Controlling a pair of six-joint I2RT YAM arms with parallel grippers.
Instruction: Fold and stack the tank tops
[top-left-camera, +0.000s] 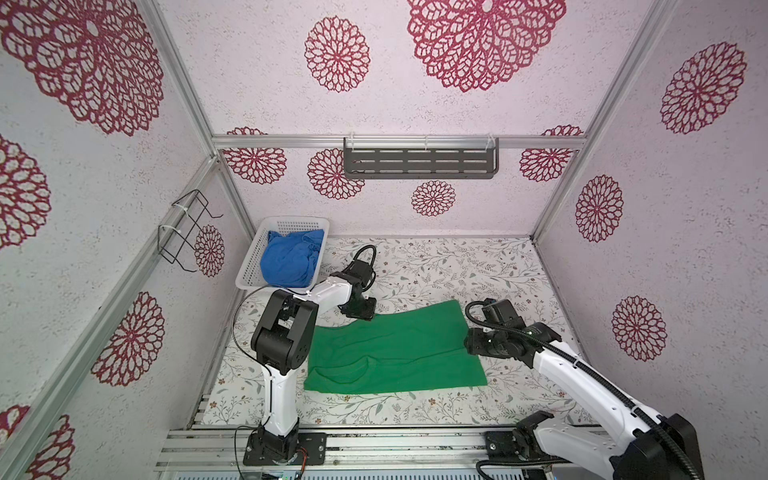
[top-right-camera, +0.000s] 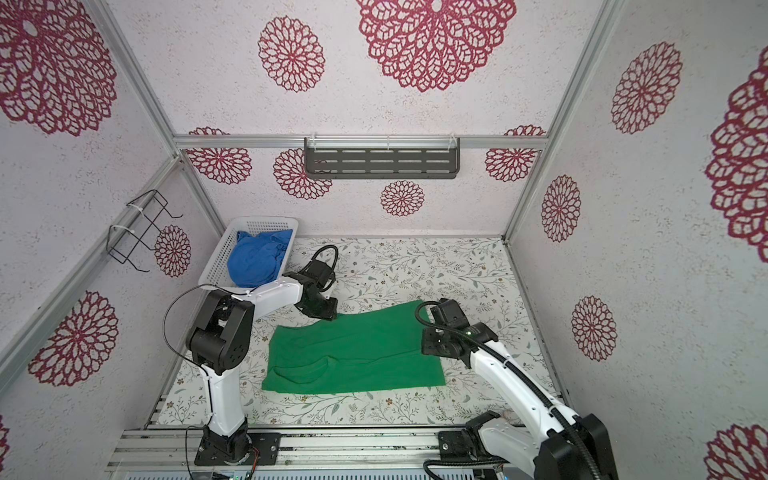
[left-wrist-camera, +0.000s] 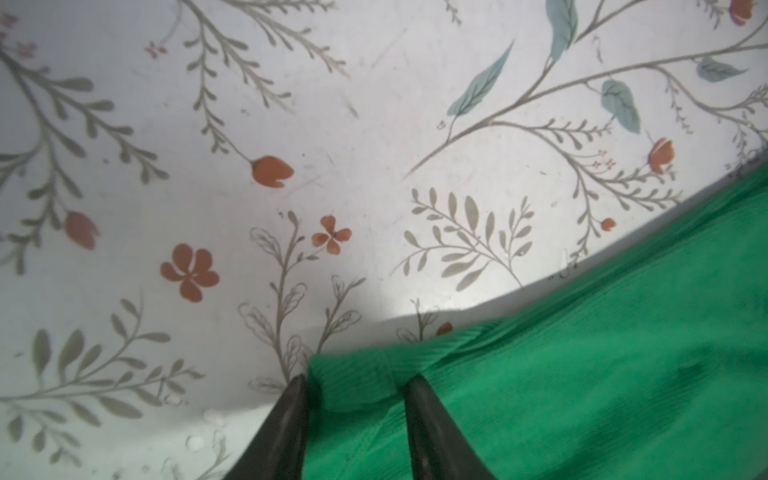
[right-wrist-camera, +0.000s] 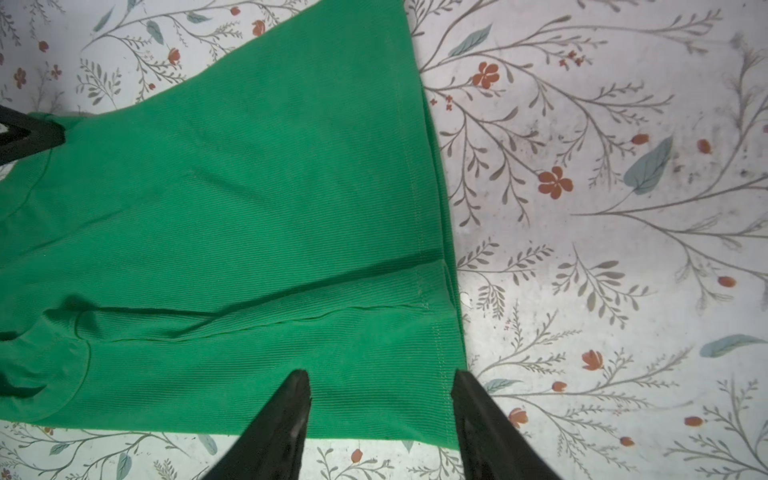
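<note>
Green tank top: flat on table, one long side folded over, probably awaiting the next fold. Left gripper: fingers apart, straddling the far side edge at the armpit. Right gripper: open over the hem. Blue tank top: crumpled in basket, seen in both top views only; finger gaps show only in wrist views.

1. The left arm stands up at the near left, then bends and reaches far.
2. The left gripper points down, fingers a little apart.
3. The right arm leans in from the near right.
4. The right gripper hovers above the table, fingers partly apart.
</note>
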